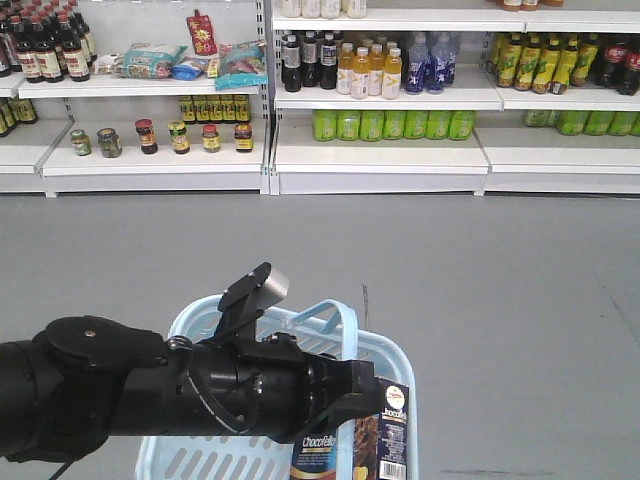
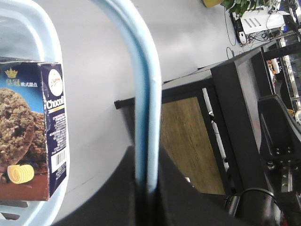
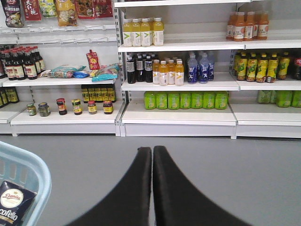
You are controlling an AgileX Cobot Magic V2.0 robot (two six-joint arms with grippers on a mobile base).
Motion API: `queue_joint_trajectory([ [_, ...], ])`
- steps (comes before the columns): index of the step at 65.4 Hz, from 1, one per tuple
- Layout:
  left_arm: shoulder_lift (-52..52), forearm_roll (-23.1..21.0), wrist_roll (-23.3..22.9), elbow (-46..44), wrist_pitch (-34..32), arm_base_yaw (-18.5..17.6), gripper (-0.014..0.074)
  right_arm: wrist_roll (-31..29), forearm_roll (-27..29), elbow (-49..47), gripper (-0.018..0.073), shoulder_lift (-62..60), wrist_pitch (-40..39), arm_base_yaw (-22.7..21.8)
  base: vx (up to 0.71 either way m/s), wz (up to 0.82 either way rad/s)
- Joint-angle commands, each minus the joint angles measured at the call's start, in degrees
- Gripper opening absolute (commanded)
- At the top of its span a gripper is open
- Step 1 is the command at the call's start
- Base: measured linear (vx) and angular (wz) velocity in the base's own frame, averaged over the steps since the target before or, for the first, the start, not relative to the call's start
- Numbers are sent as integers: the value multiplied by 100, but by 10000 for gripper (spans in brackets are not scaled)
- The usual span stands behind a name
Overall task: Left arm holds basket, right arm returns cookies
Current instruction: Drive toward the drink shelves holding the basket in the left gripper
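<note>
My left gripper (image 2: 146, 188), bottom centre of wrist view, clamped on basket handle (image 2: 146, 94). Cookies box (image 2: 33, 132) stood inside basket (image 1: 165, 450), left edge. My right gripper (image 3: 152, 150), lower centre, fully closed, empty.

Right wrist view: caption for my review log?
Right hand shut and empty before stocked shelves; cookies sit in the basket at lower left.

Left gripper (image 2: 146, 188) clamped; right gripper (image 3: 152, 150) fully closed.

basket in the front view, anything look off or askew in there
Nothing spilled or damaged. The cookies stand on end against one side of the basket rather than lying flat, which is the only slight oddity.
</note>
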Motion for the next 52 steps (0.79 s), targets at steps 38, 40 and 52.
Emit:
queue_joint_trajectory([
  [38, -247, -222, 32, -163, 218, -22, -6, -12, -17, -2, -9, -59, -450, -22, 35, 2],
  [40, -247, -222, 32, -163, 218, -22, -6, -12, -17, -2, -9, -59, -450, -22, 33, 2],
  [52, -247, -222, 32, -163, 218, -22, -6, -12, -17, -2, -9, -59, -450, -22, 32, 1],
])
